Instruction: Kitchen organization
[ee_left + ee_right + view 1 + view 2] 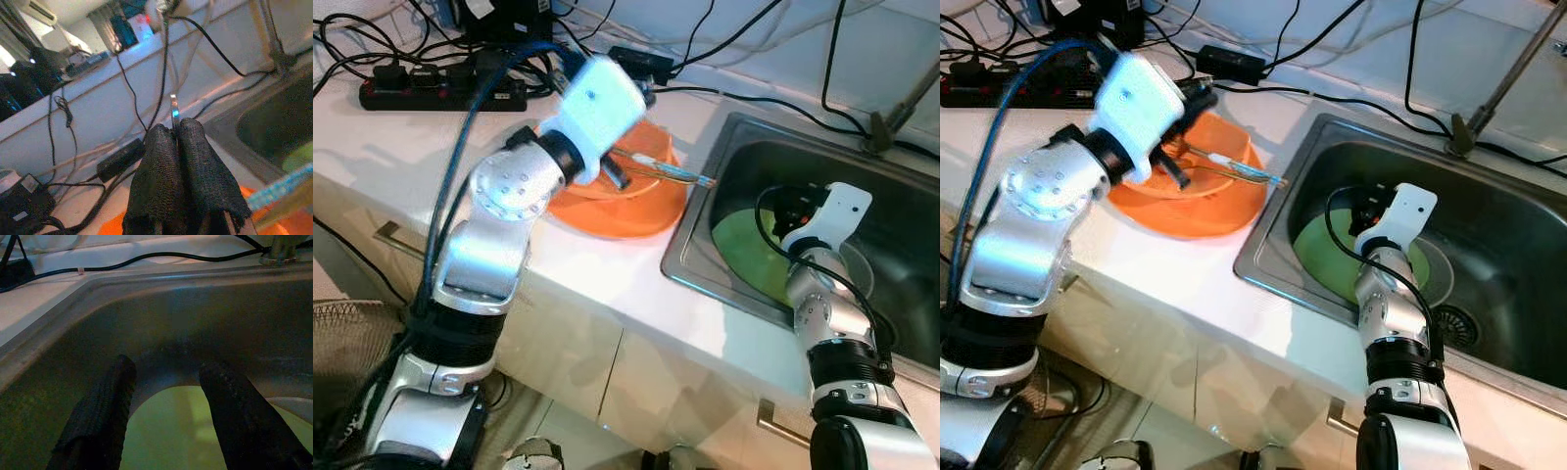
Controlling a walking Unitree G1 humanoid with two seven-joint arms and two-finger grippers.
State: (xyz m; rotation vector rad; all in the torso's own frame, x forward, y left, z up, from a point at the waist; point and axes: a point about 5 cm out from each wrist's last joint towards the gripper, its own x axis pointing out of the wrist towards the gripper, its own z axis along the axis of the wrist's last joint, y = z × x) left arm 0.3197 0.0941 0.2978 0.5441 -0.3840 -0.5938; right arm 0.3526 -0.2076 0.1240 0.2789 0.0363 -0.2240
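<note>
Right wrist view shows my right fingers spread apart, the green plate in the sink visible between them. My left fingers are clenched on a thin metal utensil above the orange bowl on the worktop.

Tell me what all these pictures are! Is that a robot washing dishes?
It is a walking robot with two silver arms, standing at a kitchen counter. Two pictures come from cameras in its head, looking down. The other two come from little cameras on its wrists, looking along its black fingers.

On the counter sits an orange bowl with some utensils in it. Behind it lie black cables and a power strip. Beside the bowl is a metal sink with a green plate inside.

The left tool is over the bowl, pinched shut on a thin metal piece; what it is I cannot tell. The right tool is open, just above the green plate, holding nothing.
</note>
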